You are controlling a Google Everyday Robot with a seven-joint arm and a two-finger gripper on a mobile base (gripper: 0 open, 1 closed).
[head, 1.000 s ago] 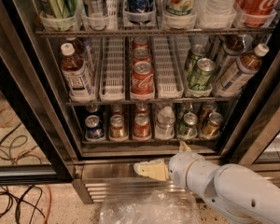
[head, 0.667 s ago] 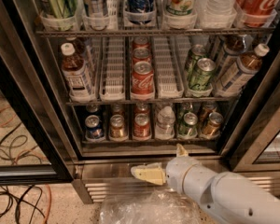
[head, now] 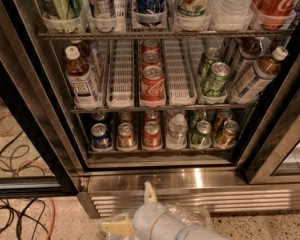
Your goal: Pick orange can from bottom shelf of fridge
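Observation:
The fridge (head: pixel 160 179) stands open in front of me. On its bottom shelf (head: pixel 160 148) a row of drinks stands at the front. The orange can (head: pixel 125 135) is second from the left, upright, between a blue can (head: pixel 101 136) and a red can (head: pixel 151 134). My gripper (head: pixel 131 210) is low at the bottom edge of the view, in front of the steel base and well below the shelf. Its two cream fingertips (head: pixel 115 227) are spread apart and hold nothing.
Right of the red can stand a clear bottle (head: pixel 177 131), a green can (head: pixel 201 134) and a tilted gold-brown can (head: pixel 226 134). The middle shelf holds a Coca-Cola can (head: pixel 153 86), bottles and green cans. Cables (head: pixel 15 219) lie on the floor at left. Crinkled plastic (head: pixel 190 216) lies by the gripper.
The gripper has dropped lower and moved left, away from the shelf front. The view has not shifted, and the fridge shelves sit and look the same.

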